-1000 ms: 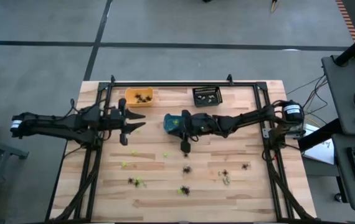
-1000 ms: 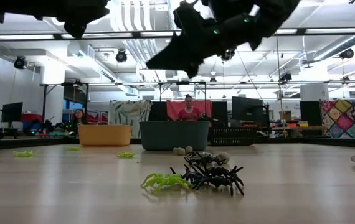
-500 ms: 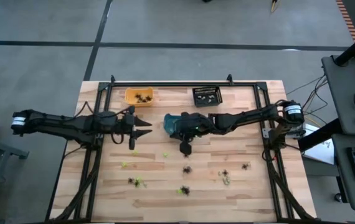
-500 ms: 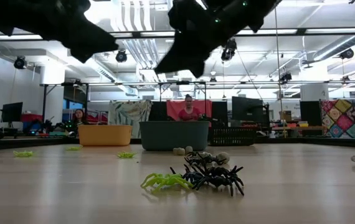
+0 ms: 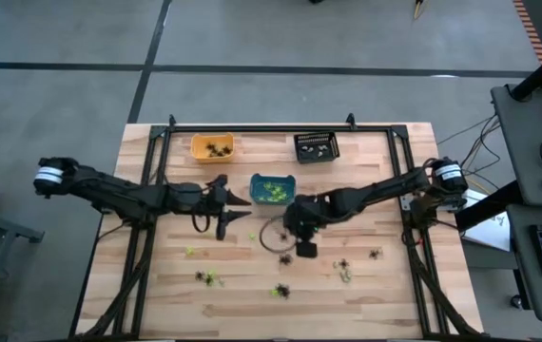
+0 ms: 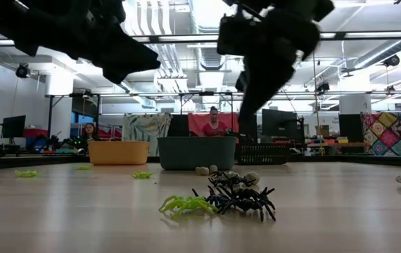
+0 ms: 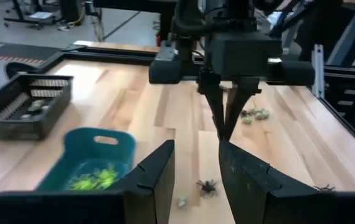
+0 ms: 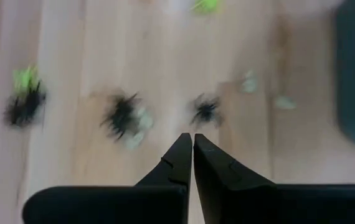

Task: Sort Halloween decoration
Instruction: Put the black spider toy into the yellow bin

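Tiny spider trinkets lie scattered on the near half of the table (image 5: 157,190): black ones (image 5: 285,257) (image 5: 343,264), lime green ones (image 5: 192,251) and a mixed clump (image 6: 221,199). More green ones lie in the teal bin (image 5: 273,190). My right gripper (image 5: 301,249) is shut and empty. It points down above a black trinket (image 8: 207,111), just near of the teal bin. My left gripper (image 5: 238,209) is open and empty, held above the table left of the teal bin (image 7: 96,162) and facing the right gripper (image 7: 224,134).
An orange bin (image 5: 212,147) and a black slatted bin (image 5: 316,146) stand at the table's far edge, both holding trinkets. A black frame rail (image 5: 280,128) runs round the table. Pale trinkets (image 8: 249,81) lie near the black one. People sit in the room far beyond.
My right gripper has left its place over the teal bin, moved toward the near edge and tipped to point more steeply down. My left gripper has travelled rightward toward the teal bin. The trinkets on the table have stayed in place.
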### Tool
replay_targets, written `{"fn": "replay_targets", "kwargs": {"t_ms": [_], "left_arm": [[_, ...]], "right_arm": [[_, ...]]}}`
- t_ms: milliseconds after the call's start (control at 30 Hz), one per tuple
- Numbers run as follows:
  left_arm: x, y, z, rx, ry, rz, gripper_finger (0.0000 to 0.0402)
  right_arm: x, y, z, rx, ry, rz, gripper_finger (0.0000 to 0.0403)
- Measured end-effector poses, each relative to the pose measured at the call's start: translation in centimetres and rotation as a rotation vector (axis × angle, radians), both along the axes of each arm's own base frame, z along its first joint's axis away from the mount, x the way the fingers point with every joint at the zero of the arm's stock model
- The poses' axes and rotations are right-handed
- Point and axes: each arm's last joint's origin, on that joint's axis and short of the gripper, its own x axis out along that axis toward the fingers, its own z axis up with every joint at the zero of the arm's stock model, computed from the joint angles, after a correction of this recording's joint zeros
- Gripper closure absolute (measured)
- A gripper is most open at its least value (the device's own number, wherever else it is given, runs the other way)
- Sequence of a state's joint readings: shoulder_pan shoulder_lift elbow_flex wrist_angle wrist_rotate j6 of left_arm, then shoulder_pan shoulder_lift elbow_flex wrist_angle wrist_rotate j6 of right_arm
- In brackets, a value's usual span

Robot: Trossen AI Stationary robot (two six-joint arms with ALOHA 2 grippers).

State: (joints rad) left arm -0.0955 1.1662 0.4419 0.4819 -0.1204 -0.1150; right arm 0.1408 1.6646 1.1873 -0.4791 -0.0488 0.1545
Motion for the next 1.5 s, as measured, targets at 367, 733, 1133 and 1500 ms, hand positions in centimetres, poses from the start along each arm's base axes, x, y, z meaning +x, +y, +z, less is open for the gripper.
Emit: {"fn": "replay_targets", "kwargs": {"t_ms": [367, 733, 1133, 1500], "left_arm": [[1.7, -1.4, -0.6, -0.012, -0.031, -0.042, 0.0293], [2.2, -1.4, 0.1, 0.02, -0.051, -0.048, 0.0293], [2.2, -1.3, 0.1, 0.035, -0.047, -0.026, 0.0293], [2.2, -1.3, 0.2, 0.049, -0.055, -0.028, 0.0293]], "right_arm": [[-1.5, 1.3, -4.0, -0.211, -0.113, 0.033, 0.0393], [-0.7, 1.5, -5.0, -0.187, -0.201, 0.013, 0.0296], [-0.5, 1.5, -6.3, -0.187, -0.222, 0.018, 0.0235], [0.3, 1.7, -9.5, -0.184, -0.205, 0.015, 0.0238]]}}
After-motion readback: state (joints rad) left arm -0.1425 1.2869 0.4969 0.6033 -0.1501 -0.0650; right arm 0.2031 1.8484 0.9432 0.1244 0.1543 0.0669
